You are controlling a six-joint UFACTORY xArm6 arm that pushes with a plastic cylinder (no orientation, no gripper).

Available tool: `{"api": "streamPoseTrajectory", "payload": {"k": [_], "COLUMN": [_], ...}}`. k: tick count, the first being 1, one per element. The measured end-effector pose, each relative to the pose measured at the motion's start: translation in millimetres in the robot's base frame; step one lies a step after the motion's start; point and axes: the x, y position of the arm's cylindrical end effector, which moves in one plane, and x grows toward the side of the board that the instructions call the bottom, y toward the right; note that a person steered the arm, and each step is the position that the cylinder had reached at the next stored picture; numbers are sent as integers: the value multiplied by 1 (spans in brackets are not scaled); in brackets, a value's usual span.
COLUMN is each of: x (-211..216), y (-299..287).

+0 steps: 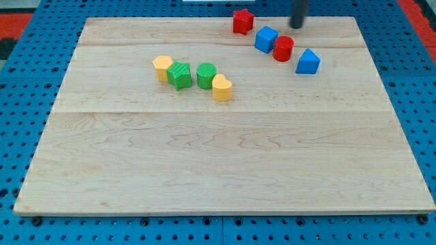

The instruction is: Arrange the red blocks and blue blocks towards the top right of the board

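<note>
Near the view's top right, a red star-like block [242,21] sits by the board's top edge. A blue cube [266,39] lies just below and right of it, touching a red cylinder [283,48]. A blue wedge-like block [308,62] lies a little further right and lower. My tip [296,26] is at the top of the view, right of the blue cube and above the red cylinder, with a small gap to both.
Left of centre lies a row: a yellow hexagonal block [162,67], a green star-like block [180,75], a green cylinder [206,75] and a yellow heart-like block [222,88]. The wooden board [218,156] rests on a blue pegboard.
</note>
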Motion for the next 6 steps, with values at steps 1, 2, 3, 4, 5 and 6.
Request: {"api": "streamPoseTrajectory", "payload": {"k": [1,2,3,4,5,6], "x": [18,47,58,19,-12,-20], "y": [-45,-45,-44,-40,1,-3]}}
